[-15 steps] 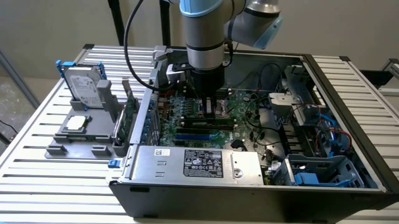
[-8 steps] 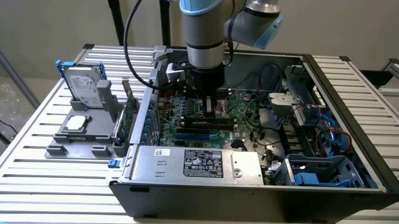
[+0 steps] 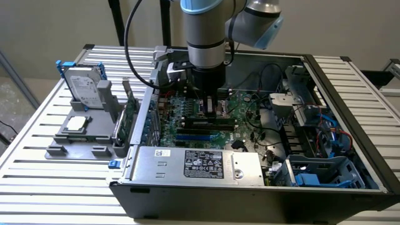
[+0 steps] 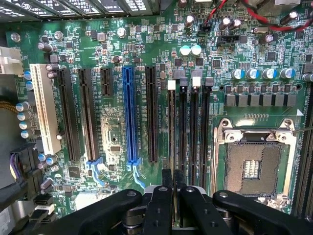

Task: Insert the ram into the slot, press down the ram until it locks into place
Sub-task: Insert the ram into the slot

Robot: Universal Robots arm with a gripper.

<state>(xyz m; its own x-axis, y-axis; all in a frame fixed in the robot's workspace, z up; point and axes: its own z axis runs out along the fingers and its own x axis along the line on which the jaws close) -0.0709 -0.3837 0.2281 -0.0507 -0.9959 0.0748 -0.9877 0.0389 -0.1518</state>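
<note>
**Q:** What does the exterior view show?

**A:** A silver-grey robot arm [image 3: 206, 37] reaches straight down into an open black computer case [image 3: 250, 206] on a slatted metal table [image 3: 37, 187]. Its black gripper [image 3: 209, 104] sits low over the large green motherboard [image 3: 181, 112], and the wrist above hides most of it. Just beneath it is the ram [image 3: 206, 123], a long, thin, dark stick standing on edge, near a short bright-blue socket [image 3: 196, 137]. The ram's ends blur into the board.

**Q:** And the wrist view?

**A:** The gripper [image 4: 174, 178] is narrow. Its two black fingertips [image 4: 167, 181] stand close together at the top edge of the ram [image 4: 171, 132]. Seen edge-on, the ram is only a thin dark strip. It lies along the slot [image 4: 171, 87], a narrow black plastic socket with a white end clip. This is the one of four parallel sockets nearest the bright-blue socket [image 4: 128, 112].

**Q:** Is the ram locked in?

**A:** I cannot tell. The ram covers the slot, and the gripper cuts off its near end.
</note>
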